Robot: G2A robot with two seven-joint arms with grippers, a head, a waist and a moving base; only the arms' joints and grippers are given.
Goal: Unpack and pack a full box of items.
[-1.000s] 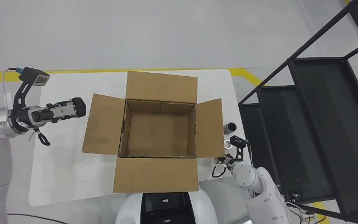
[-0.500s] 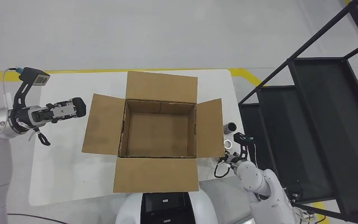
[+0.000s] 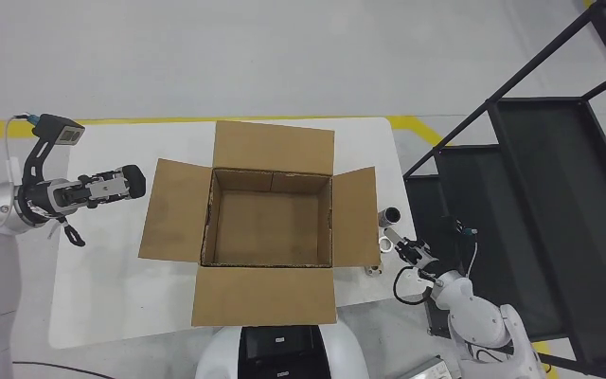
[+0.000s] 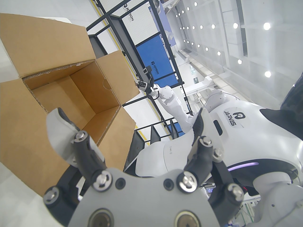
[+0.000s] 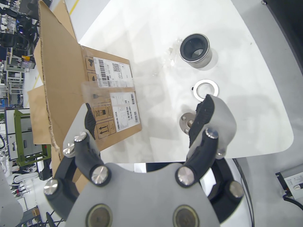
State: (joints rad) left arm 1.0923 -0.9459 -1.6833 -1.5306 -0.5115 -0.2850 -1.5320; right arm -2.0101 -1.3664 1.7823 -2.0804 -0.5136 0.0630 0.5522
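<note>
With the box (image 3: 270, 227) open and empty on the desk (image 3: 114, 294) and a metal sleeve (image 5: 195, 50), ring (image 5: 206, 89) and flange (image 5: 184, 120) lying beside its right flap, unpacking looks done and repacking unstarted, my left jaws and right jaws both spread, holding nothing.

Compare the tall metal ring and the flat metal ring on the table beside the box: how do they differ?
The tall metal ring is a short upright sleeve; the flat metal ring is a thin washer. The tall ring has a dark lining; the flat ring is bright all over. Both are round and rest on the white table.
</note>
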